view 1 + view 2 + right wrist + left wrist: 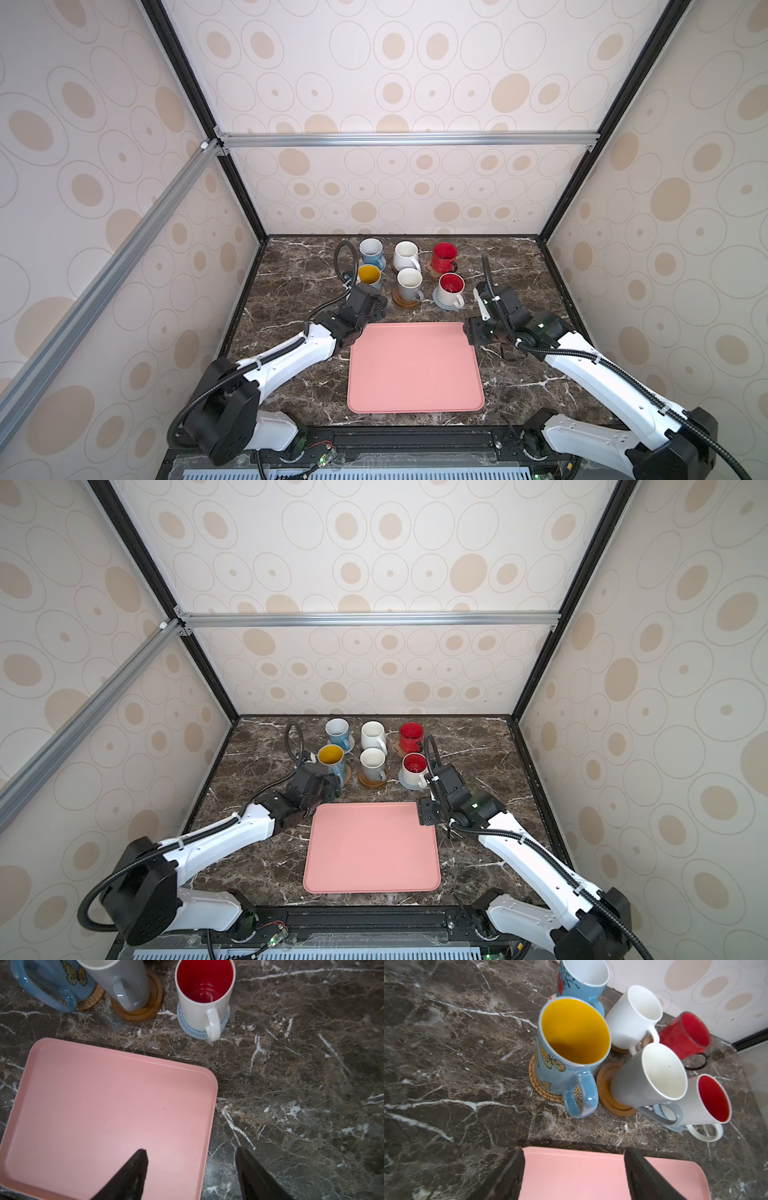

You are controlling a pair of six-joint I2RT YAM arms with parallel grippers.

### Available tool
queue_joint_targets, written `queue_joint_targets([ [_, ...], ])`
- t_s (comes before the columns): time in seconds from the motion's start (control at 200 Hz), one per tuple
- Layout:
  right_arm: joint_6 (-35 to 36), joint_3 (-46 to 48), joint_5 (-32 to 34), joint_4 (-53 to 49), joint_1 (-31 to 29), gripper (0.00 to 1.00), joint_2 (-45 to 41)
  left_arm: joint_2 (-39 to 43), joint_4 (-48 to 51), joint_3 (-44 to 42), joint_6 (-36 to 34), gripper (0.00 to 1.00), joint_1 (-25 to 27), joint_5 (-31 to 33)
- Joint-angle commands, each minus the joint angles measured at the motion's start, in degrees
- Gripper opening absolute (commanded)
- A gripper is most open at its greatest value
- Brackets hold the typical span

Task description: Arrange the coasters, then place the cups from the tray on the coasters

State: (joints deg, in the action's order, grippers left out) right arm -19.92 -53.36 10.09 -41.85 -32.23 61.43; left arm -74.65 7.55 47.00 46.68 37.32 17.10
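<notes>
**Pink tray** (pixel 415 370): bare and probably light and stiff. Beyond its far edge stand six cups in two rows, each apparently on a coaster, e.g. the yellow-lined blue cup (pixel 571 1043) on the rattan coaster (pixel 533 1081). They look glazed and hard, so likely slippery and breakable; pinch the wall at the rim, or the handle. Left gripper (pixel 575 1159) and right gripper (pixel 191 1153): jaws parted, empty, at the tray's far corners.

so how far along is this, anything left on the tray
Looks finished. Done: all six cups stand on coasters behind the bare pink tray. In hand: nothing; left gripper and right gripper are open. Left: seemingly nothing to place.
</notes>
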Motion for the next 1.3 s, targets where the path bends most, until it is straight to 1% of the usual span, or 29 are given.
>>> queue_joint_targets([
  [0.0, -1.9, 2.0, 6.2, 1.0, 1.0, 0.76, -1.9, 6.1, -1.7, -2.9, -3.2, 0.86, -0.3, 3.8],
  [0.03, -2.4, 2.3, 7.2, 1.1, 1.1, 0.78, -2.2, 7.9, -1.7, -4.0, -3.4, 0.91, -0.5, 4.8],
  [0.04, -2.5, 2.3, 7.4, 1.1, 1.1, 0.78, -2.3, 8.5, -1.7, -4.4, -3.4, 0.96, -0.6, 5.1],
  [0.055, -2.7, 2.4, 7.7, 1.1, 1.1, 0.79, -2.4, 9.3, -1.8, -5.0, -3.5, 0.99, -0.6, 5.6],
  [0.1, -3.2, 2.6, 8.6, 1.0, 1.3, 0.83, -2.5, 11.8, -1.9, -6.7, -3.7, 1.00, -1.0, 7.0],
  [0.13, -3.6, 2.7, 9.1, 0.8, 1.4, 0.91, -2.6, 13.4, -1.9, -7.9, -3.7, 1.00, -1.2, 7.9],
  [0.21, -4.6, 2.7, 10.5, 0.5, 1.6, 1.00, -2.5, 17.4, -3.4, -11.4, -5.8, 1.00, -1.7, 9.7],
  [0.255, -5.1, 2.9, 11.2, 0.5, 1.6, 0.98, -2.4, 20.0, -4.5, -13.5, -7.1, 1.00, -1.9, 11.3],
  [0.45, -6.3, 4.2, 15.4, 1.1, 1.8, 0.99, -2.6, 31.3, -6.7, -21.8, -10.5, 1.00, -2.4, 20.6],
  [0.51, -5.6, 5.3, 17.9, 2.3, 1.9, 0.99, -3.3, 34.8, -8.7, -24.6, -13.5, 1.00, -2.6, 23.3],
  [0.545, -4.6, 6.2, 19.5, 3.5, 2.0, 0.98, -3.9, 36.7, -11.8, -27.1, -17.3, 1.00, -2.7, 24.8],
  [0.625, -0.9, 9.2, 23.5, 8.5, 2.3, 0.99, -5.7, 40.4, -19.2, -32.4, -24.9, 1.00, -2.8, 28.6],
  [0.685, 3.8, 12.9, 26.6, 15.2, 2.4, 0.99, -7.4, 42.3, -25.9, -36.6, -28.8, 1.00, -3.1, 32.6],
  [0.74, 8.1, 17.4, 29.9, 23.6, 2.5, 0.99, -9.5, 43.3, -32.1, -40.3, -32.0, 1.00, -3.6, 35.5],
  [0.805, 13.5, 23.7, 33.1, 35.0, 2.9, 0.98, -12.1, 44.4, -34.8, -41.9, -31.9, 1.00, -4.8, 38.0],
  [0.89, 18.1, 32.5, 35.9, 50.2, 4.3, 1.00, -14.5, 44.5, -40.4, -44.0, -31.8, 1.00, -7.7, 37.8],
  [0.95, 18.1, 37.1, 35.6, 56.6, 6.9, 1.00, -15.1, 43.8, -44.0, -45.1, -32.9, 1.00, -10.0, 36.2],
  [0.985, 16.6, 38.6, 34.6, 57.4, 8.9, 1.00, -15.0, 43.1, -45.5, -45.3, -34.2, 1.00, -11.2, 34.8],
  [1.035, 14.2, 39.7, 32.0, 56.0, 12.0, 1.00, -14.4, 41.7, -46.7, -45.0, -36.3, 1.00, -13.1, 31.9],
  [1.09, 12.7, 40.7, 29.7, 56.7, 14.9, 1.00, -12.8, 39.3, -47.5, -44.6, -40.1, 1.00, -14.6, 28.6],
  [1.115, 11.6, 39.8, 29.2, 54.7, 15.8, 1.00, -12.3, 37.8, -47.9, -44.7, -41.2, 1.00, -15.2, 27.5],
  [1.135, 10.9, 38.8, 28.4, 53.0, 16.0, 1.00, -11.9, 36.4, -48.2, -44.9, -41.5, 1.00, -15.8, 26.9],
  [1.15, 10.9, 38.5, 27.8, 53.1, 17.5, 1.00, -11.4, 35.2, -48.8, -45.3, -41.7, 1.00, -16.2, 26.4],
  [1.205, 11.7, 38.9, 25.8, 57.0, 19.5, 1.00, -9.3, 30.8, -51.9, -47.3, -40.8, 1.00, -18.0, 24.6],
  [1.22, 11.8, 38.8, 25.4, 57.7, 20.0, 1.00, -8.6, 29.5, -54.4, -47.6, -41.4, 1.00, -18.6, 24.6],
  [1.23, 11.8, 38.7, 25.1, 57.9, 20.2, 1.00, -8.2, 29.0, -54.1, -47.3, -41.2, 1.00, -18.9, 24.8],
  [1.265, 11.9, 38.2, 23.8, 59.3, 21.3, 1.00, -6.4, 27.4, -52.0, -46.1, -40.1, 1.00, -19.7, 22.0],
  [1.295, 12.0, 37.6, 22.3, 60.1, 22.4, 1.00, -4.8, 25.7, -55.6, -46.4, -41.0, 1.00, -20.7, 19.7],
])
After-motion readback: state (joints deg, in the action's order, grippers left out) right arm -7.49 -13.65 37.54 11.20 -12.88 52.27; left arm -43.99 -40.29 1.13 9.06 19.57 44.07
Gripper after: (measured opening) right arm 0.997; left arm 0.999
